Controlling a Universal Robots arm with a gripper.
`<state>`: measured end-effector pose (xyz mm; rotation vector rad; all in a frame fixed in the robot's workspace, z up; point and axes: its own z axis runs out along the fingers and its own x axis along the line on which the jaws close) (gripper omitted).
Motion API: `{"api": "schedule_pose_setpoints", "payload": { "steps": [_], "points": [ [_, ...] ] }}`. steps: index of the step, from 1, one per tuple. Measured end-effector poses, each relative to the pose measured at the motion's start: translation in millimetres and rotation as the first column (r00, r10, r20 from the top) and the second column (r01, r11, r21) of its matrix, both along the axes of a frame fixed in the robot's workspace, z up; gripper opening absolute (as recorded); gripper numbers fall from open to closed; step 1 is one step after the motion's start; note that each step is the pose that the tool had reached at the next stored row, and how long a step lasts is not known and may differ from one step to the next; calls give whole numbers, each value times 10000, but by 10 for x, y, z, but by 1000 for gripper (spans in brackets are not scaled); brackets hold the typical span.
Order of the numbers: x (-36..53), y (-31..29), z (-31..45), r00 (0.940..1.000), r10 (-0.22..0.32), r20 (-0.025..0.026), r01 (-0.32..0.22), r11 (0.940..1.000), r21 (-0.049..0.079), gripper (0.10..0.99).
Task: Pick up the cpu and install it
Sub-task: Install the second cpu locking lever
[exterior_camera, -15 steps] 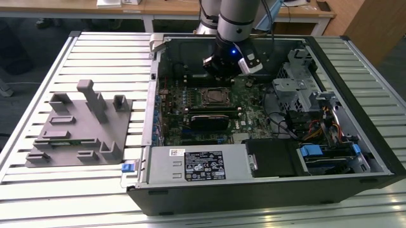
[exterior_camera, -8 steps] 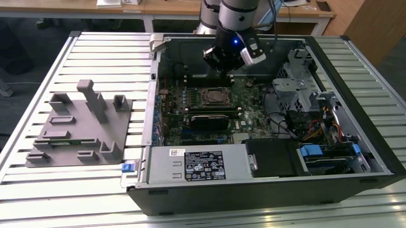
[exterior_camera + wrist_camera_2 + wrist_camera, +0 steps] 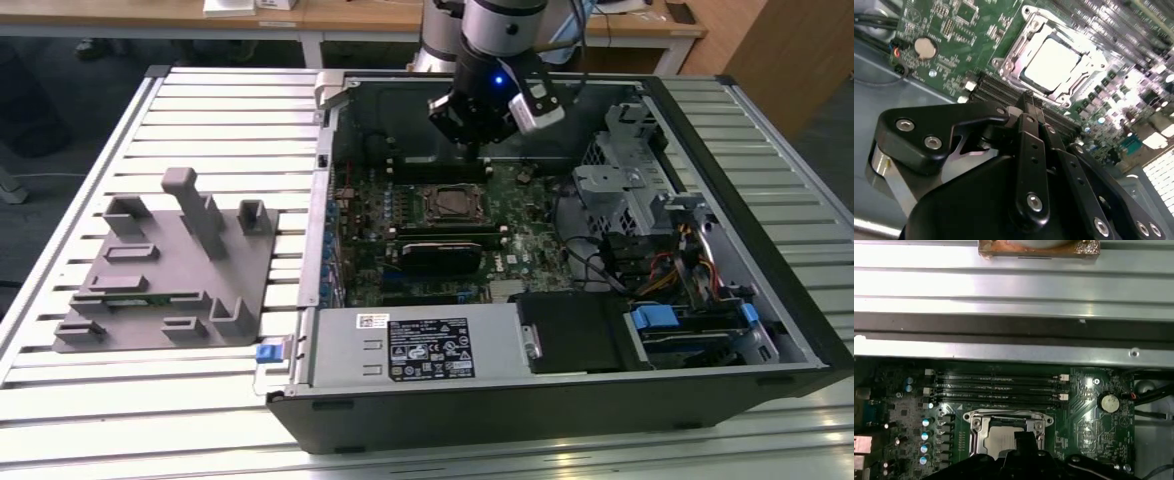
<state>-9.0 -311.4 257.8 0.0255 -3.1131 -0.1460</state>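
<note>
Exterior view gives me the open computer case [image 3: 747,300] lying on the slatted table [image 3: 200,100], with the motherboard [image 3: 534,240] exposed inside it and the grey holder block [image 3: 167,270] well apart on that view's left. My arm hangs over the far part of the case, the gripper [image 3: 470,140] above the board and near the socket [image 3: 447,203].

In both wrist views I see the cpu [image 3: 1051,62] lying flat inside the metal frame of the socket [image 3: 1004,432], its pale top facing up. I judge the pick and the placement done: the chip sits in its seat.

The gripper [image 3: 1030,100] holds nothing; its fingers [image 3: 1026,145] stand pressed together, empty, above the memory slots [image 3: 996,385] just beside the socket. Whether the frame is latched down I cannot tell.
</note>
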Motion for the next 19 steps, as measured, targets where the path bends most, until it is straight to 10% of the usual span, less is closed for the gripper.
{"api": "schedule_pose_setpoints", "payload": {
  "steps": [13,19],
  "points": [
    [0,-405,-21,10000,2,0,-2,10000,34,106],
    [0,-486,-50,10000,9,-9,-9,10000,44,106]
  ]
}}
